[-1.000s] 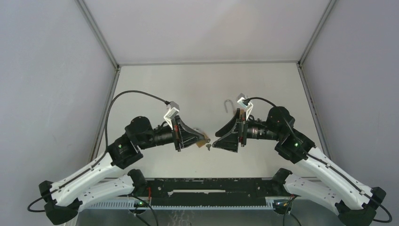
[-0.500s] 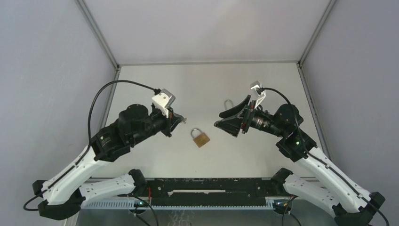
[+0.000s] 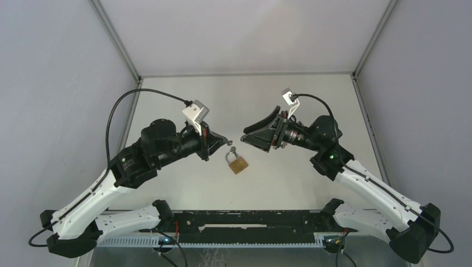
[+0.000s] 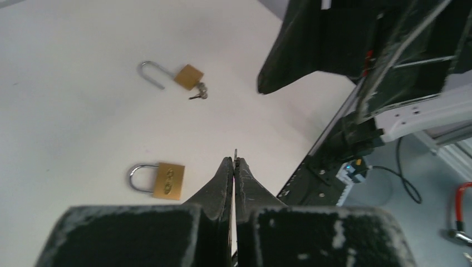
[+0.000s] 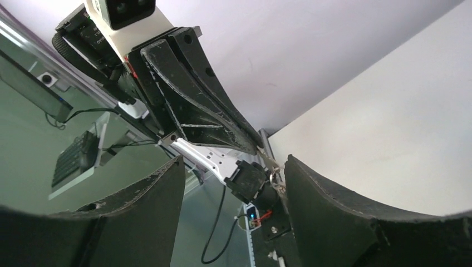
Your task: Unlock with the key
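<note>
At the near edge of the white table [image 3: 300, 100], a black rail [image 3: 250, 225] runs between the 2 arm bases. Beyond it, a shut brass padlock with a silver shackle [image 3: 239, 165] lies flat on the table, roughly midway between the arms. The left gripper [image 4: 234, 164] hangs raised off the table just left of this padlock. Its 2 fingers are pressed together on a small silver key [image 4: 236, 151], and the key's head pokes out past the tips, with a ring and a 2nd key hanging from it. The right gripper [image 5: 232, 164] is right of the shut padlock and a little farther from the bases, also off the table and pointing toward the left gripper. Its 2 fingers stand well apart with nothing between them. Farther from the bases than the shut padlock and well apart from it, a 2nd brass padlock [image 4: 188, 76] lies with its shackle swung open and another small key [image 4: 198, 91] at its body. It shows only in the left wrist view, because the right gripper hides that spot from above.
</note>
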You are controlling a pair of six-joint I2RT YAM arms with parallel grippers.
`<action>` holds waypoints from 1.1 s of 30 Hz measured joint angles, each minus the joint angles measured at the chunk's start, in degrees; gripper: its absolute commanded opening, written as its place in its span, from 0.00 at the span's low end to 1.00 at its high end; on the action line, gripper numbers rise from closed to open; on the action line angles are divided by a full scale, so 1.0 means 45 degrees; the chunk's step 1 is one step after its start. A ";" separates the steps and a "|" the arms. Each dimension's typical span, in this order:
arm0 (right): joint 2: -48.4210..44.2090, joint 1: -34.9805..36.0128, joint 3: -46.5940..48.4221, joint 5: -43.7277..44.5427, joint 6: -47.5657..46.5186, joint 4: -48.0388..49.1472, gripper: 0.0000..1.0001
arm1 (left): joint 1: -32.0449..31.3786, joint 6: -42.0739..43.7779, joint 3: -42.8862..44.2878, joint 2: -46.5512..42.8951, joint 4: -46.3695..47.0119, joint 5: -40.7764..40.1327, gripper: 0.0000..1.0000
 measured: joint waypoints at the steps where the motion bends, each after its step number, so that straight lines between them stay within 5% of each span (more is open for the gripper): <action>1: 0.0102 0.0049 0.0000 -0.0063 0.0087 0.0223 0.71 | 0.0000 -0.0146 0.0034 -0.0034 0.0170 0.0189 0.00; 24: 0.1005 0.1535 0.0000 0.0413 0.0797 0.2108 0.66 | 0.0000 -0.2040 -0.0559 -0.1132 0.2997 0.1307 0.00; 33: 0.0967 0.1559 0.0010 0.0641 0.0549 0.1991 0.50 | 0.0000 -0.2229 -0.0583 -0.1088 0.3177 0.1316 0.00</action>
